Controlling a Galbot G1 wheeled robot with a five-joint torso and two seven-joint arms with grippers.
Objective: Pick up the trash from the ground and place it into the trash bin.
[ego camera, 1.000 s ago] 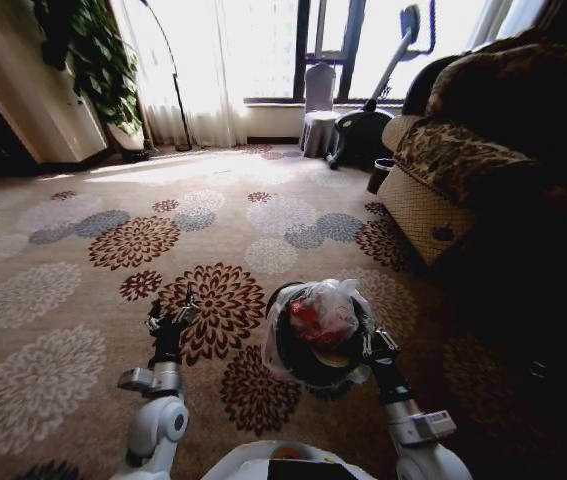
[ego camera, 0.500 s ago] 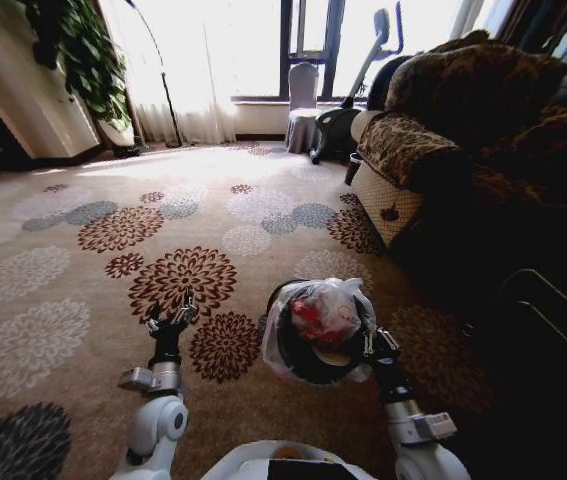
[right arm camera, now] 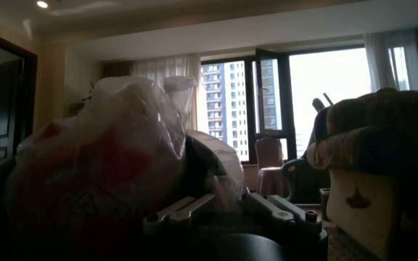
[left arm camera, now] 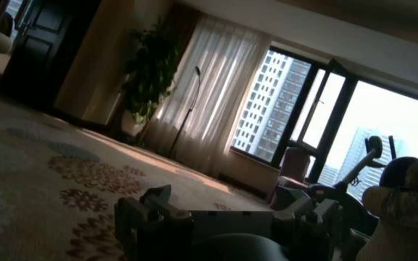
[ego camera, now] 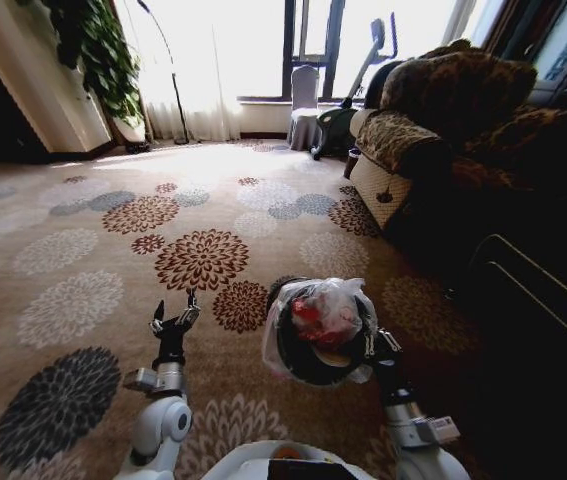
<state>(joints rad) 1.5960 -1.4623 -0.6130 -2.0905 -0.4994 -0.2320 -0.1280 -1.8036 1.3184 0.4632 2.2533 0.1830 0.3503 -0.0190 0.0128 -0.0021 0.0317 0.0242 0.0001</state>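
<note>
The trash bin [ego camera: 298, 352], small, round and black with a crinkly whitish bag liner [right arm camera: 100, 163], hangs above the carpet right in front of me. My right gripper [ego camera: 374, 345] is shut on its right rim. Red and white trash [ego camera: 311, 312] lies bunched inside the liner. In the right wrist view the right gripper [right arm camera: 216, 211] sits against the dark rim [right arm camera: 200, 157]. My left gripper [ego camera: 175, 318] hangs over the carpet left of the bin, open and holding nothing; its fingers [left arm camera: 145, 209] stand apart in the left wrist view.
A patterned sofa [ego camera: 433, 110] and a dark piece of furniture [ego camera: 538, 300] line the right side. An exercise machine [ego camera: 358, 80], a covered chair [ego camera: 304, 95], a floor lamp [ego camera: 173, 70] and a plant [ego camera: 93, 50] stand by the window. Flowered carpet [ego camera: 113, 260] spreads ahead and left.
The whole picture has shifted: the camera moved with the robot, and the sofa and carpet flowers now sit farther off. Both arms and the bin keep their places before me.
</note>
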